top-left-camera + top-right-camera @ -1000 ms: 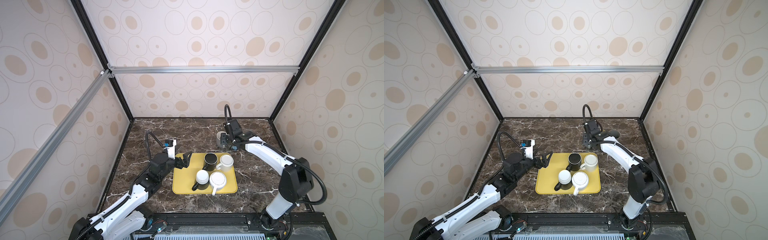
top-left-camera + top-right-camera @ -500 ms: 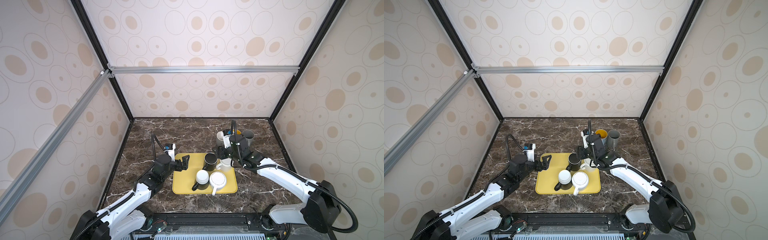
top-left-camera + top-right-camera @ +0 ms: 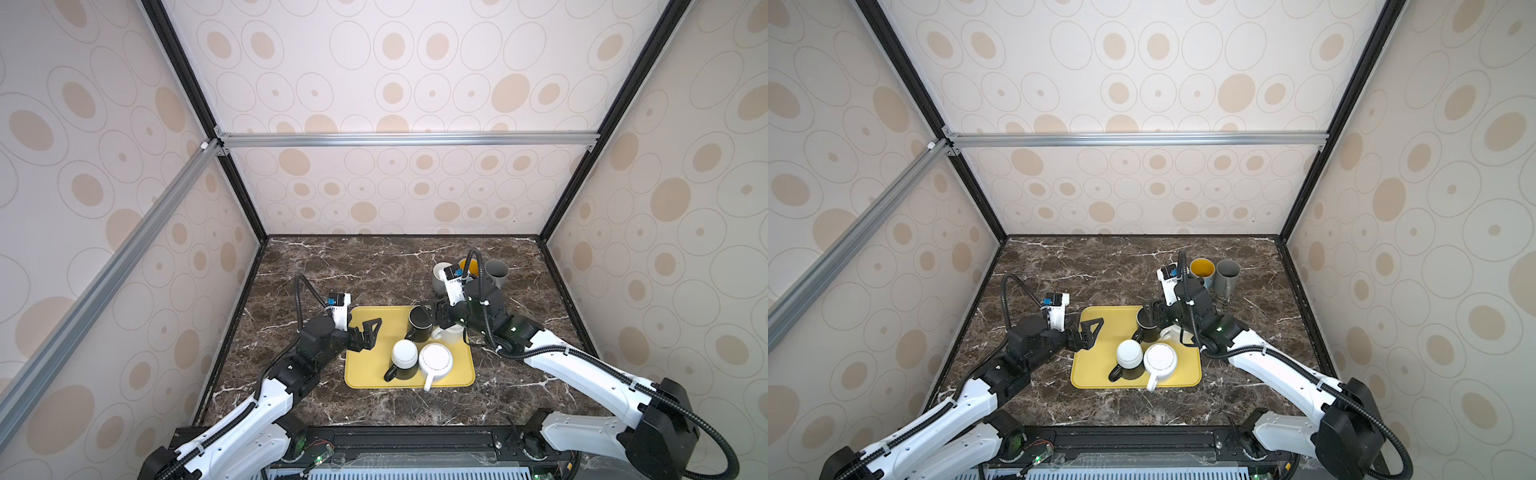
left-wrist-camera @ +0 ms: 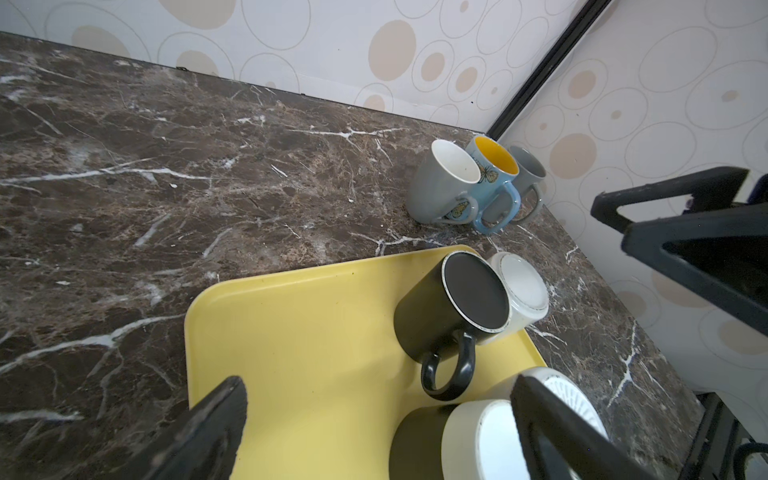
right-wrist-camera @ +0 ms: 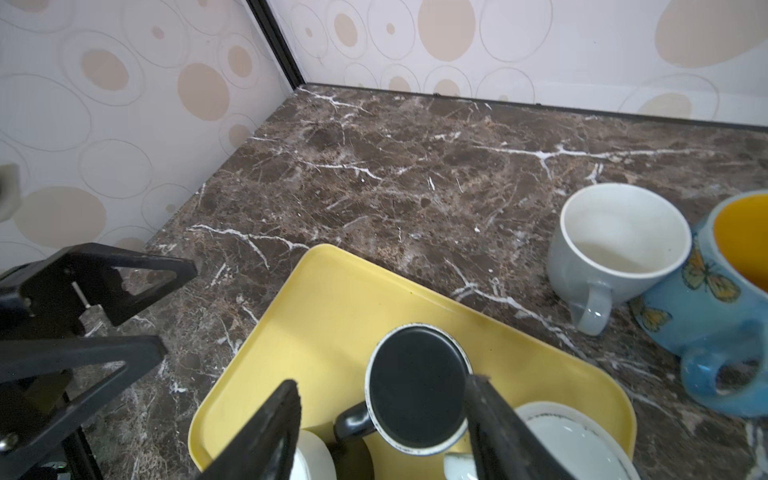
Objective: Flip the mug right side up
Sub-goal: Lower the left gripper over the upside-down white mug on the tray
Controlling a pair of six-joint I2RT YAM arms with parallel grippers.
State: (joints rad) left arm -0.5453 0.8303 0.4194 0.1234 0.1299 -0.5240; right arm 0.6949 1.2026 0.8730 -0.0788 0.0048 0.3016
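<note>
marble-look tabletop (image 3: 332, 270), dark with white veins, inside a booth of dotted wall panels.

both top views: yellow tray (image 3: 370, 376) near the front edge, four mugs on it, all base-up. item to turn, by judgement: black mug (image 3: 419, 326) at the tray's far side, inverted. right gripper (image 3: 429, 316) high over it, empty. left gripper (image 3: 371, 332) above the tray's left edge, jaws wide, empty. three upright mugs (image 3: 1202, 268) on the tabletop behind the tray.

left wrist view: black mug (image 4: 453, 316) base-up, handle (image 4: 446, 374) turned toward this camera, wall touching an inverted white mug (image 4: 519, 291).

right wrist view: jaws part-open, well above the black mug's base, gripping nothing. one finger (image 5: 494, 415) hangs in the air on the white mug's side, the other (image 5: 274, 428) stands apart on the handle's side.

handling note, judged: centre the jaws so both meet the wall together. sink below the base rim before closing. keep the near finger off the handle and the far one out of the white mug. the glaze looks slick, so grip firmly. lift clear of the neighbours before rotating.
</note>
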